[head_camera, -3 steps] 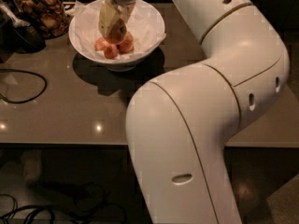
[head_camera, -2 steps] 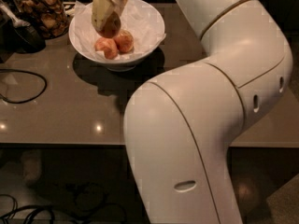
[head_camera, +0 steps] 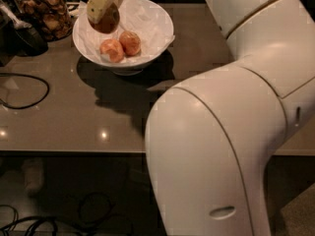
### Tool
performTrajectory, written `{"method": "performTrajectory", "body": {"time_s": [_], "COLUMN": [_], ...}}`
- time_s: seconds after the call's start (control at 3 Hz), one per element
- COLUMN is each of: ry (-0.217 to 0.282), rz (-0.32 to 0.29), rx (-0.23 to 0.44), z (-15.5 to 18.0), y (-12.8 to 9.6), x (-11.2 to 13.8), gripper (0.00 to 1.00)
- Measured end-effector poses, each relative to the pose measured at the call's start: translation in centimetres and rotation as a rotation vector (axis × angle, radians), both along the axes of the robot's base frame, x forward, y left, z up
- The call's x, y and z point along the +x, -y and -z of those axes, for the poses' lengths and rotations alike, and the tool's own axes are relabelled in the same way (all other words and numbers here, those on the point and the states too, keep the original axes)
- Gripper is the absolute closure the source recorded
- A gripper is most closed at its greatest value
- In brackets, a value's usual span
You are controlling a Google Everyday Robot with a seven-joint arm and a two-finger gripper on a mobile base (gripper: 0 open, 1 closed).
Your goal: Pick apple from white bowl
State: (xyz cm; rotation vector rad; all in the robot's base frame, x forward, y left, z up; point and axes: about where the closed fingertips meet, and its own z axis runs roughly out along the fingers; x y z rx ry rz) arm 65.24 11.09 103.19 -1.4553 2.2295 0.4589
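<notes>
Two orange apples [head_camera: 112, 50] are seen lying side by side near the middle of the bowl [head_camera: 162, 27], on its crinkled white paper lining. A third, dark apple [head_camera: 106, 22] is held above the bowl's left rim, clear of the paper and of the other fruit. It appears to be pinched between the jaws of the gripper [head_camera: 103, 13], which reaches down from the top edge of the view. The bowl is set on a brown desk [head_camera: 74, 122]. A jar [head_camera: 44, 14] of brown snacks stands just left of the bowl, and a black cable [head_camera: 24, 90] is looped on the desk to the bowl's front left. The robot's bulky white arm [head_camera: 221, 132] fills the space to the front right of the bowl.

The grasp is judged to be made and the lift under way. Next, the dark apple would need to be raised further and carried away from the bowl, with the pinch kept firm and the jar avoided.
</notes>
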Motion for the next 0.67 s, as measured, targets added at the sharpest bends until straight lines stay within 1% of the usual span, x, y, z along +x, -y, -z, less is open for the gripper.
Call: {"method": "performTrajectory", "body": {"time_s": [0.33, 0.67], "ry": [-0.006, 0.023], "rz": [0.004, 0.033], "rx": [0.039, 0.059], "z": [-1.3, -2.7], "y": [0.8, 2.2], "x": [-1.2, -2.7], "gripper": [1.00, 1.00]}}
